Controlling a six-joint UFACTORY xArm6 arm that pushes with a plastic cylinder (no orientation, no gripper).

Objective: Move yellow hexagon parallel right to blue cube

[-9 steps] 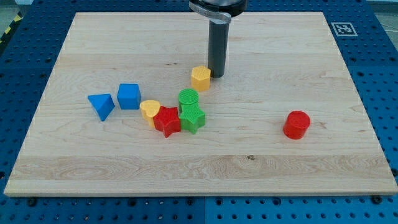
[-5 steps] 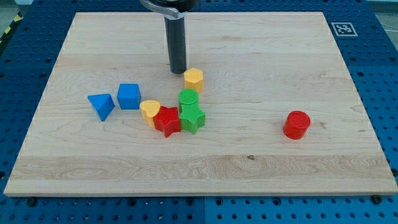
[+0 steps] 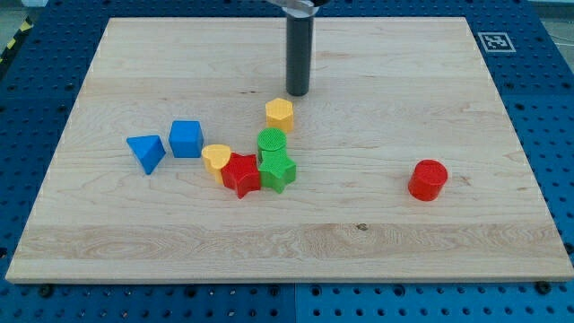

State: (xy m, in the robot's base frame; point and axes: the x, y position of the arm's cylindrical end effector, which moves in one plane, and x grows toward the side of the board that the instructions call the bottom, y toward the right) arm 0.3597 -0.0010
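The yellow hexagon point(image 3: 280, 115) sits near the board's middle, just above the green cylinder point(image 3: 272, 142). The blue cube point(image 3: 186, 138) is to its left and a little lower. My tip point(image 3: 297, 92) stands above and slightly right of the yellow hexagon, a small gap apart from it.
A blue triangular block point(image 3: 146, 152) lies left of the blue cube. A yellow heart point(image 3: 215, 159), a red star point(image 3: 240, 174) and a green star point(image 3: 278, 170) cluster below the green cylinder. A red cylinder point(image 3: 428, 179) stands alone at the right. The wooden board point(image 3: 448, 251) lies on a blue perforated table.
The yellow hexagon slid a little to the left from its first position. My tip swung from the hexagon's right to its upper left, then back to just above it.
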